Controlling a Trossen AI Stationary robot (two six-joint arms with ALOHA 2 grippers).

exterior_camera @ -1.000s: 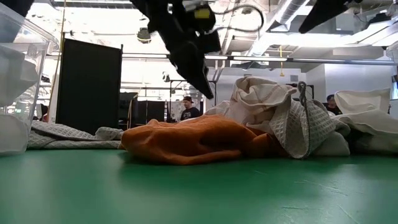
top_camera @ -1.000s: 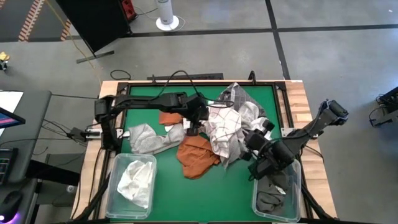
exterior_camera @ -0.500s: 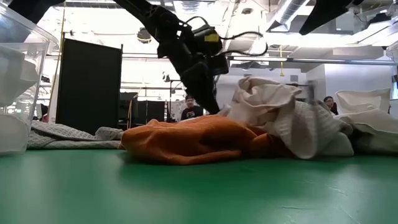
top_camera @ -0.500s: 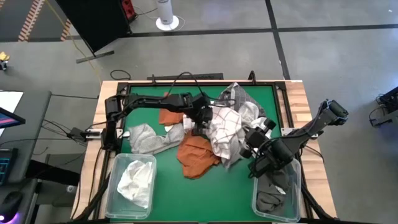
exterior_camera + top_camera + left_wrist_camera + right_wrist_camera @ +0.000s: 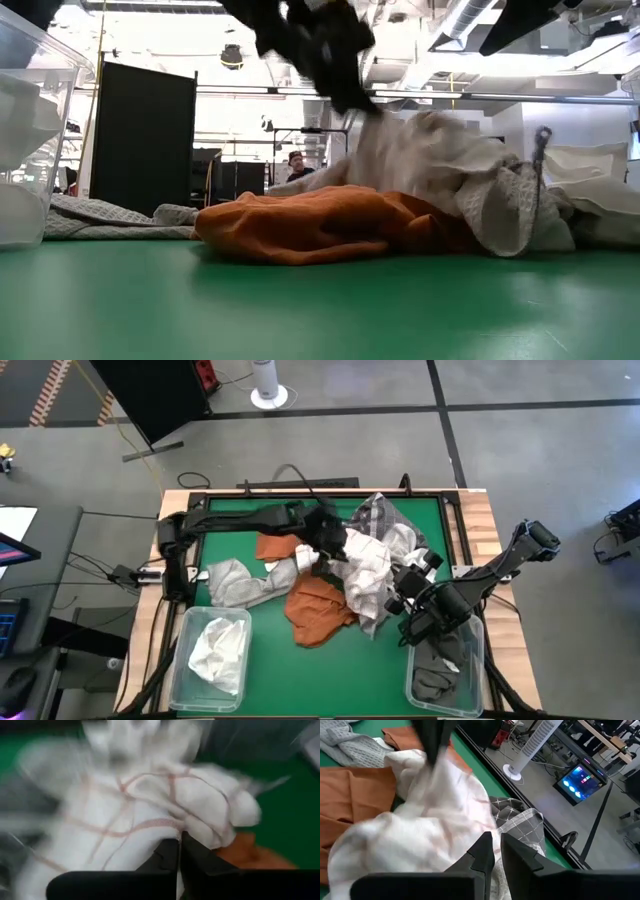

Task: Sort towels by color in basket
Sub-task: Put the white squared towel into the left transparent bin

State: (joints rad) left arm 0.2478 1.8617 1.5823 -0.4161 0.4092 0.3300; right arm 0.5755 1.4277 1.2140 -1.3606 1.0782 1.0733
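White cloth with thin checked lines, a soft towel (image 5: pixel 150 815), now sits pinched between the left gripper (image 5: pixel 178 851) fingertips, which stood apart a second ago and have clenched on it; the fold rises off the heap. Just past those fingers lies the rust-orange towel (image 5: pixel 318 608). Farther off, the right gripper (image 5: pixel 412 612) hangs over the edge of the heap, fingers nearly together, apparently empty. Sorting can go on.

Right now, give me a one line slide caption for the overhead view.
Left hand shut on the white checked towel amid the towel pile on the green table; right hand at the pile's edge.
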